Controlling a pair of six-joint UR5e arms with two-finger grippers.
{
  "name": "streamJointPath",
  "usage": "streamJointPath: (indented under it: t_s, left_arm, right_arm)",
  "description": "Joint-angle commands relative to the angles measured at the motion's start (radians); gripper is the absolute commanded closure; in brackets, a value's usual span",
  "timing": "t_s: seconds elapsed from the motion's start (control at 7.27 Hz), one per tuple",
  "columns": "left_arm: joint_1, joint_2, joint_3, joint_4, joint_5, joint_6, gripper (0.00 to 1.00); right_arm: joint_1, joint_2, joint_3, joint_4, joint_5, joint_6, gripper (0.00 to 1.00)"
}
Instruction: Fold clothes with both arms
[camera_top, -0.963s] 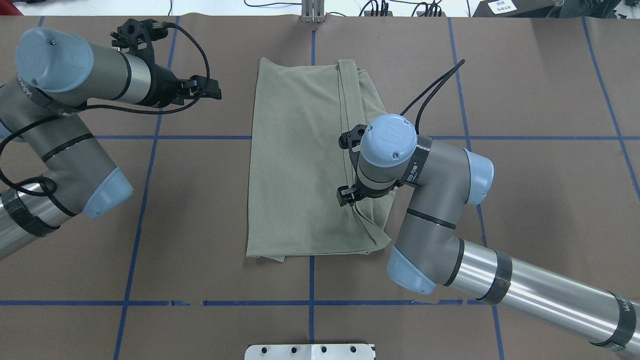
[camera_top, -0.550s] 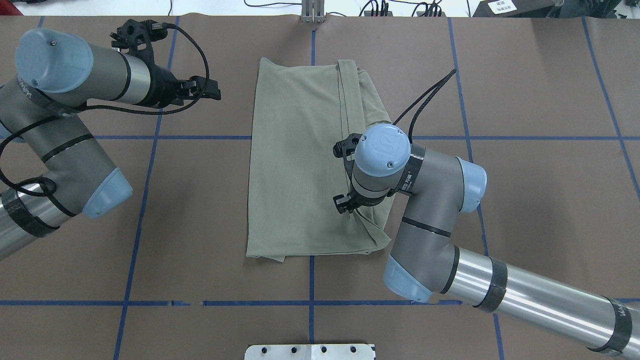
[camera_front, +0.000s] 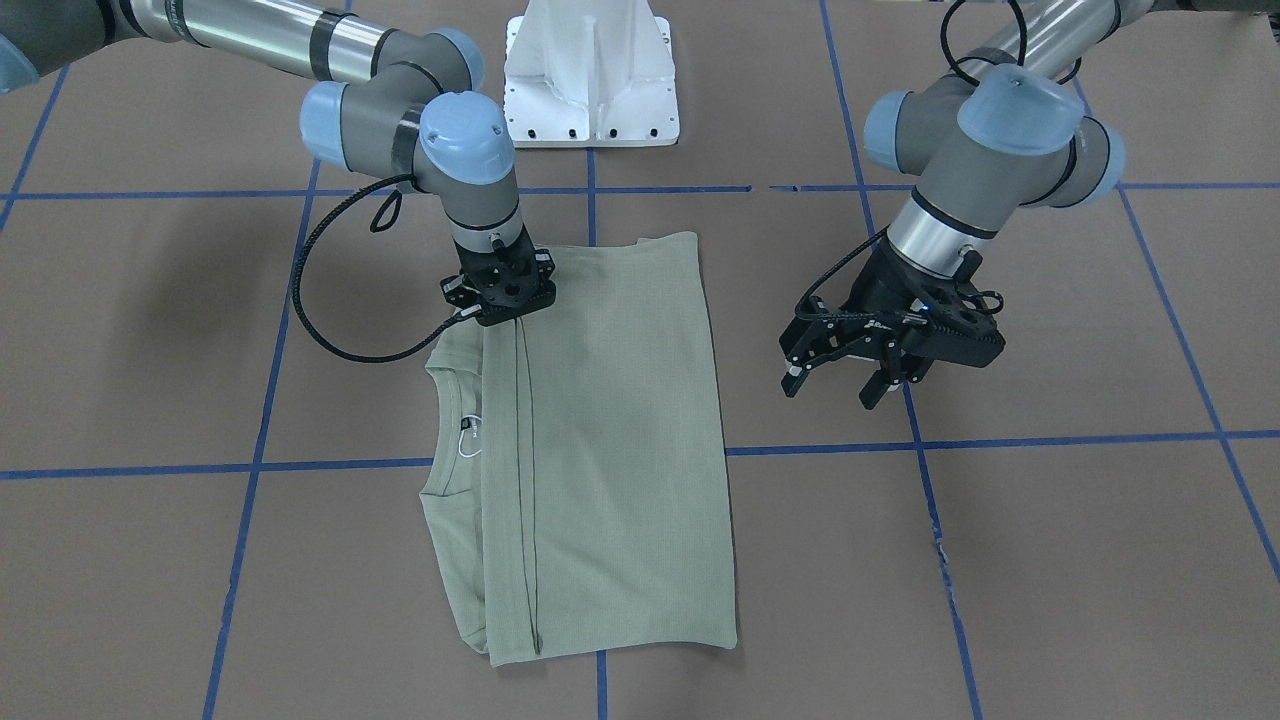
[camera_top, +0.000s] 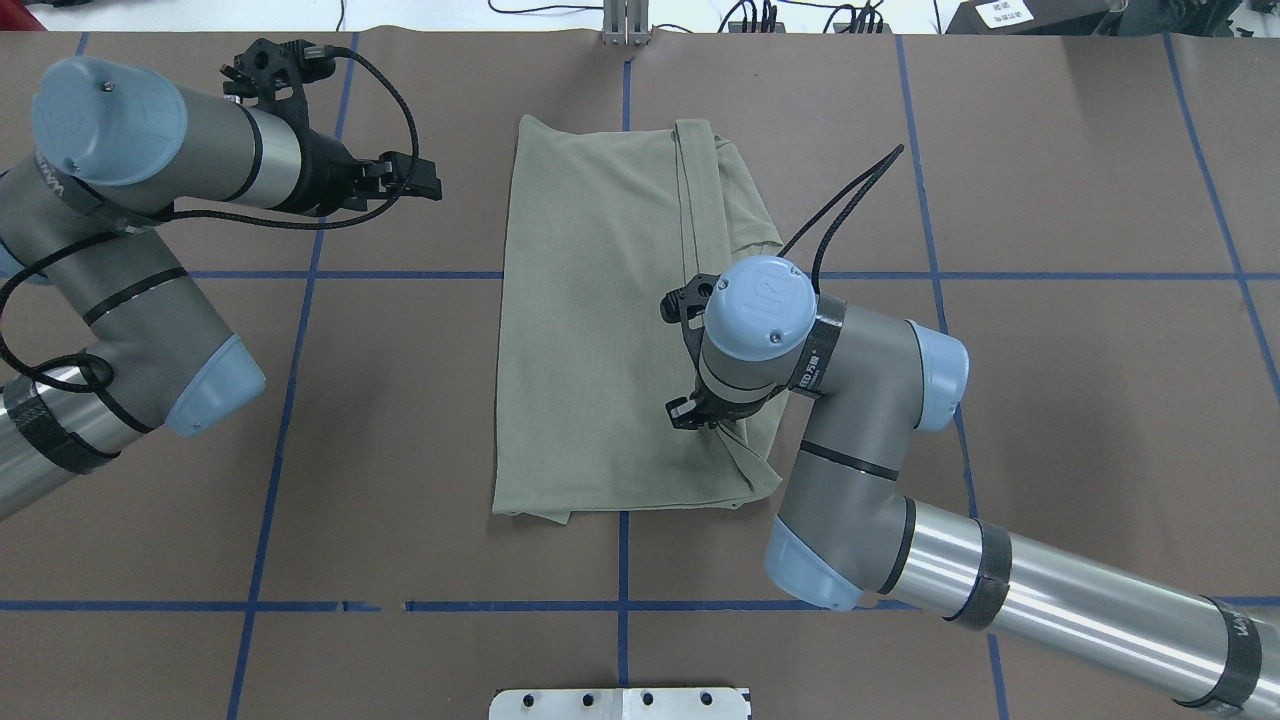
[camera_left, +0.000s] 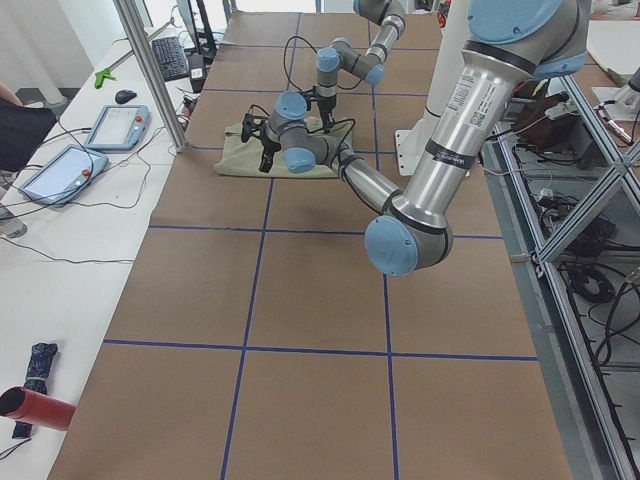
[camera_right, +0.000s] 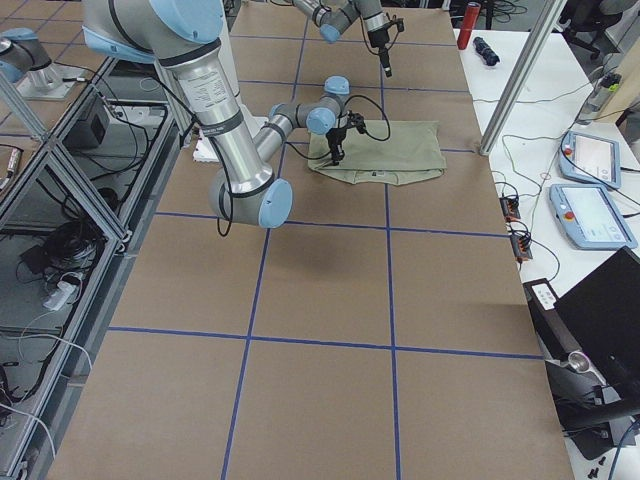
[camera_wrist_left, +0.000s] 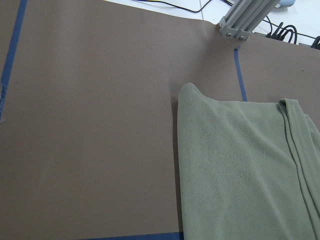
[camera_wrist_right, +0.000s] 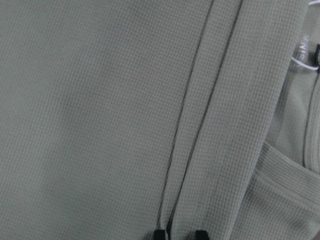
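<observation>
The pale green shirt (camera_top: 590, 330) lies folded into a long rectangle at the table's middle, with its collar (camera_front: 440, 420) and black label (camera_front: 466, 425) showing at one side. My right gripper (camera_front: 500, 312) points straight down onto the folded-over edge near the shirt's collar. In the right wrist view its fingertips (camera_wrist_right: 159, 234) stand close together, and the two seam lines of the shirt (camera_wrist_right: 100, 125) run in between them. My left gripper (camera_front: 832, 390) hangs open above bare table, well off the shirt's other long edge. The left wrist view shows that edge and the far end of the shirt (camera_wrist_left: 240, 170).
Brown table paper carries a blue tape grid (camera_top: 400, 274). The white pedestal base (camera_front: 590, 70) stands at the robot's side. An aluminium post (camera_top: 625, 25) rises at the far edge. Tablets (camera_left: 115, 125) lie on a side table.
The right arm's wrist has shifted a little toward the shirt's middle and the robot's side. The shirt's outline and the left arm look unchanged.
</observation>
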Motion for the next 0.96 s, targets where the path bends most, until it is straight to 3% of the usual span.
streamJointPath:
  t_s: [0.0, 0.28, 0.41, 0.55, 0.83]
  left_arm:
    - [0.000, 0.000, -0.001, 0.000, 0.000, 0.002, 0.00]
    - [0.000, -0.003, 0.004, 0.001, 0.002, 0.012, 0.00]
    - [0.000, -0.003, 0.007, 0.001, 0.000, 0.012, 0.00]
    - [0.000, -0.005, 0.007, 0.001, 0.002, 0.014, 0.00]
    - [0.002, -0.011, 0.007, 0.001, 0.002, 0.012, 0.00]
  right_arm:
    - [-0.001, 0.000, 0.000, -0.001, 0.000, -0.001, 0.80]
    - [-0.001, 0.001, 0.000, 0.000, 0.002, 0.000, 0.83]
    - [0.001, 0.000, 0.002, 0.000, 0.005, 0.000, 0.88]
    - [0.001, -0.008, 0.011, 0.000, 0.009, 0.002, 1.00]
    - [0.004, -0.057, 0.044, -0.003, -0.002, 0.001, 1.00]
